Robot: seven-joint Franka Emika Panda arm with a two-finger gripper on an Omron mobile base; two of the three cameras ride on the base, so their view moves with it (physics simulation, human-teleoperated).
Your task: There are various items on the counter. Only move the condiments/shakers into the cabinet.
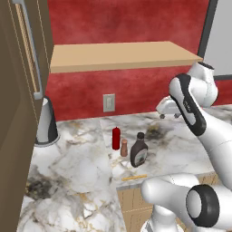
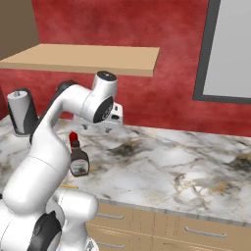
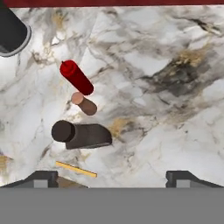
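White marble, veined grey and gold with dark smudges, forms the desk (image 1: 81, 167); tan drawers (image 2: 196, 230) sit under its front edge. A red wall (image 1: 136, 22) backs the scene and carries a pale outlet plate (image 1: 108, 103). A flat tan shelf (image 1: 122, 55), the cabinet's board, projects from the wall above the desk and is bare on top. A tall dark brown door (image 1: 18, 113) with a long handle stands shut at far left in the left base view.

On the desk, three condiments stand close together, upright and near the front edge: a red bottle (image 1: 116, 137) rearmost, a tan shaker (image 1: 124, 148) just in front of it, and a dark sauce bottle (image 1: 139, 150) with a black cap beside the shaker. A thin orange stick (image 1: 134, 177) lies flat at the desk's edge, just before the sauce bottle. A grey-and-black cylinder (image 1: 46, 122) stands well apart near the wall, beside the door.

The claw (image 3: 112, 177) hangs above the desk, pointing down, released with jaws spread wide and grasping nothing; the condiments lie off to one side of it in the hand view.
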